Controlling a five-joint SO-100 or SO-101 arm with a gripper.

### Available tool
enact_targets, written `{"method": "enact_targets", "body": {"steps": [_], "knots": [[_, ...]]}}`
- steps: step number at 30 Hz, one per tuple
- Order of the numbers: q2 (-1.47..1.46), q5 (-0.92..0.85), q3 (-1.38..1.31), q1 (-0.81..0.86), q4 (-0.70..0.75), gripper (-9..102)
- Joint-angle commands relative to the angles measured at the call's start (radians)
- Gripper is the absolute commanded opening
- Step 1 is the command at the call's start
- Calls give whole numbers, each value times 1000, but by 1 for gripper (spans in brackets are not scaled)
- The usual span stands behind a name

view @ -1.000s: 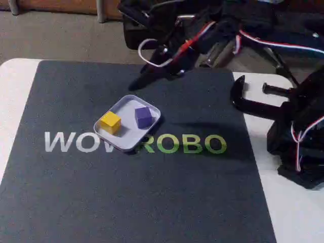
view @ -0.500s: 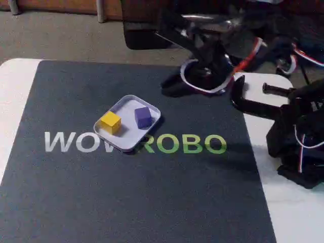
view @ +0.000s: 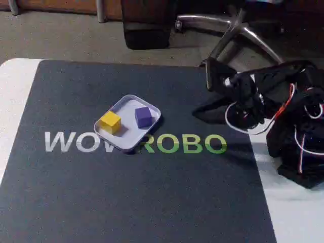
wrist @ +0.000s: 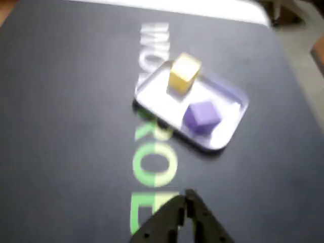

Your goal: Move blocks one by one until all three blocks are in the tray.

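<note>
Folded back at the right edge of the dark mat (view: pixel 152 192), the hand (wrist: pixel 186 210) hangs above the surface with nothing in it; in the wrist view its two dark fingers meet in a point at the bottom of the picture, so they look closed together, though the picture is blurred. In the fixed view the hand (view: pixel 215 83) shows as a dark shape at the front of the arm (view: pixel 273 101), which is bunched low over the right side of the tabletop (view: pixel 15 76) with red, white and black wires looping around it. Well apart from the hand, near the middle of the mat, lies the tray (view: pixel 117 139), a shallow pale tray with rounded corners, set at an angle and overlapping the printed letters (view: pixel 182 144) between the white part and the green part. Inside it sit two blocks, apart from each other: the yellow block (view: pixel 110 122) toward the left end in the fixed view and the purple block (view: pixel 143 116) toward the right end. In the wrist view the yellow block (wrist: pixel 183 72) is farther from the fingers, the purple block (wrist: pixel 201 116) nearer, and the tray (wrist: pixel 152 93) lies ahead. Beyond the tabletop, chair legs (view: pixel 238 30) stand on the floor.
</note>
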Motion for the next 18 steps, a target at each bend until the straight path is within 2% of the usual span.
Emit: {"method": "enact_targets", "body": {"steps": [1,11,14,18], "knots": [[29,14,37,-32,20,-8],[29,20,54,-184,342,-8],[29,20,54,-190,417,-8],[29,120,54,-198,453,-8]]}}
